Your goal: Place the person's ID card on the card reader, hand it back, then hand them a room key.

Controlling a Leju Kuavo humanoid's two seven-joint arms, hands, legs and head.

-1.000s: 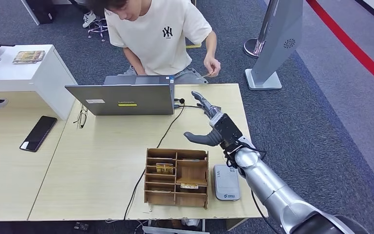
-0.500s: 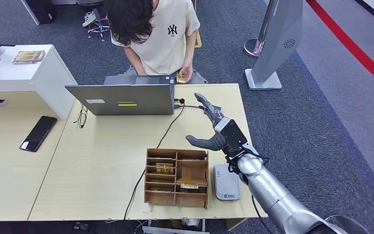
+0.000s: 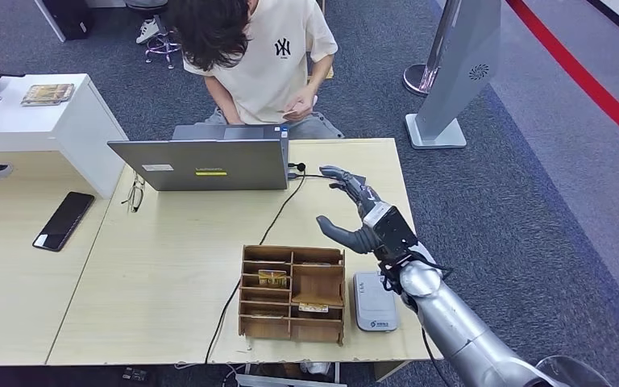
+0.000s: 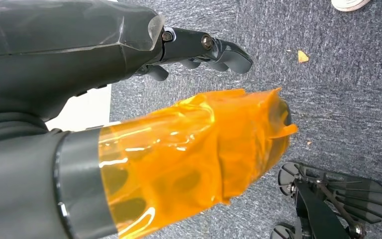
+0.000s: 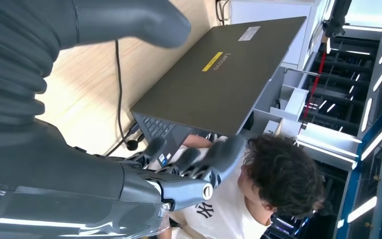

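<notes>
Withdrawing toward the robot since a second ago: right hand [image 3: 353, 211], empty, fingers spread, thumb out to the side, palm facing left over the table [image 3: 169, 258] between laptop [image 3: 201, 164] and wooden organiser [image 3: 292, 292]. Person [image 3: 254, 48], now bent over, holds a small card [image 3: 294, 112], likely the ID card, at chest height; handback appears done, room key next. Card reader [image 3: 373, 301] bare. Left hand [image 4: 199, 50] hangs over carpet, fingers extended, holding nothing
</notes>
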